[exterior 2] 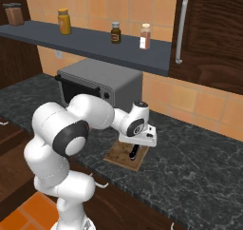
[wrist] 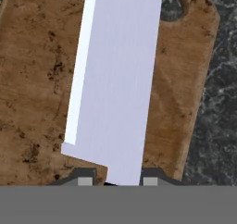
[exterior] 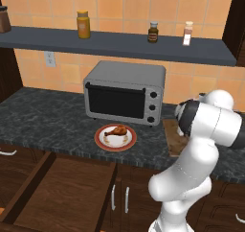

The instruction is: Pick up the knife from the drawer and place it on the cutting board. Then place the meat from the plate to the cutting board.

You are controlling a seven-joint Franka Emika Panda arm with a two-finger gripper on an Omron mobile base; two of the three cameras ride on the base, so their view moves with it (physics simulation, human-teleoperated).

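The knife (wrist: 115, 79) is being held in the narrowly closed jaws of the gripper (exterior 2: 134, 152), its blade's long axis running from the bottom centre of the hand view toward the top, directly over the cutting board (wrist: 37, 79) on the surface (exterior 2: 199, 167).

My views evenly lit, flat rendered look; soft shadow beneath shelf (exterior: 119, 45); knife (wrist: 115, 79) blade washed pale, no blur

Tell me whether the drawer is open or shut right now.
Open. In the left base view the drawer is pulled well out from under the counter, its bare wooden bottom exposed below the plate.
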